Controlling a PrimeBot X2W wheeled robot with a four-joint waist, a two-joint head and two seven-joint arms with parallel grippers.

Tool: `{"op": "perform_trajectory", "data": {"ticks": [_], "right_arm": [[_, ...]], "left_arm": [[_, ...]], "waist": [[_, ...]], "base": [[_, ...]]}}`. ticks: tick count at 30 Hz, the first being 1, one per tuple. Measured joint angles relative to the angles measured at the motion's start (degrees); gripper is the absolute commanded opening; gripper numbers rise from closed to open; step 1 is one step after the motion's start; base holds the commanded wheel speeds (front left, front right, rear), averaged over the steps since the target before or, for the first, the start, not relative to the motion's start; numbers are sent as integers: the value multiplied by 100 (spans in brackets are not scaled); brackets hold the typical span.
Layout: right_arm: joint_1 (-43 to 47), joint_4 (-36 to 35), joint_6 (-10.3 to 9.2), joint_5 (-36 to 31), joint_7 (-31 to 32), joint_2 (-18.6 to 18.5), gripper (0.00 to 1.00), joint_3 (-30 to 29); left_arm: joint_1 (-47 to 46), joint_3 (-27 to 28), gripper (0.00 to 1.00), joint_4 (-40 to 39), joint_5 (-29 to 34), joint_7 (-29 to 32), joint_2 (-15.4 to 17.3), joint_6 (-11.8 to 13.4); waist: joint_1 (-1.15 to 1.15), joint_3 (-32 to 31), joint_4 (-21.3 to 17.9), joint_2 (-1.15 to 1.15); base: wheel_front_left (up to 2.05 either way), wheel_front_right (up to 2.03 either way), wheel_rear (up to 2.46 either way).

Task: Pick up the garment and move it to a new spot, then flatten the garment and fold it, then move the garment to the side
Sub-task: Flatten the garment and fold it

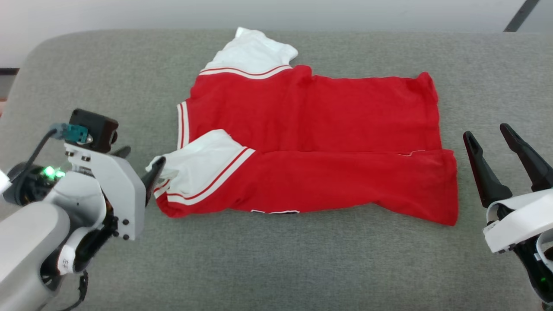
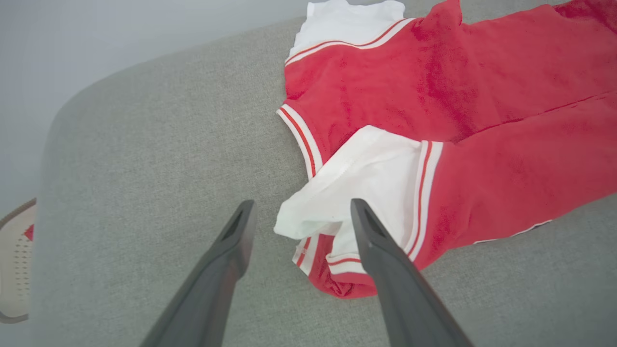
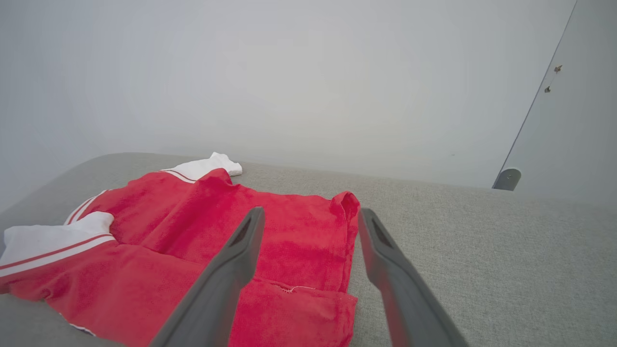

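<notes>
The garment (image 1: 311, 121), a red jersey with white sleeves and striped trim, lies folded lengthwise on the grey padded surface (image 1: 276, 268). Its collar end points left and its hem right. A strip of black and white lettering (image 1: 274, 211) peeks out under its near edge. My left gripper (image 1: 140, 159) is open at the near white sleeve (image 1: 201, 160); in the left wrist view the sleeve's edge (image 2: 328, 202) lies between the spread fingers of my left gripper (image 2: 301, 205). My right gripper (image 1: 487, 132) is open just right of the hem, holding nothing. In the right wrist view my right gripper (image 3: 311, 212) points over the garment's (image 3: 168, 217) hem corner.
The grey surface has a rounded back left corner (image 1: 39, 47) and a pale wall behind it. A dark slanted bar (image 1: 520, 15) crosses the far right. A beige object with a red patch (image 2: 14, 260) sits beyond the surface's left edge. A grey foot (image 3: 506, 178) stands by the wall.
</notes>
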Motion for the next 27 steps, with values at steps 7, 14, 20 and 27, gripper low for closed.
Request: {"op": "perform_trajectory", "data": {"ticks": [7,14,20,27], "right_arm": [[225,-192,0,-47,-119,289,100,-30],[386,-257,0,-90,-119,492,100,-123],[452,-296,0,-90,-115,579,100,-156],[448,-331,0,-88,-107,635,100,-179]], "left_arm": [[124,46,100,24,-845,975,51,277],[71,-32,100,421,-1314,1871,54,480],[-121,-191,100,904,-1316,2279,-65,522],[-276,-374,100,1541,-1207,2451,-337,424]], "waist": [[0,-39,-242,0],[0,-58,-519,0],[0,-25,-694,0],[0,118,-785,0]], "base": [[0,0,0],[0,0,0],[0,0,0],[0,0,0]]}}
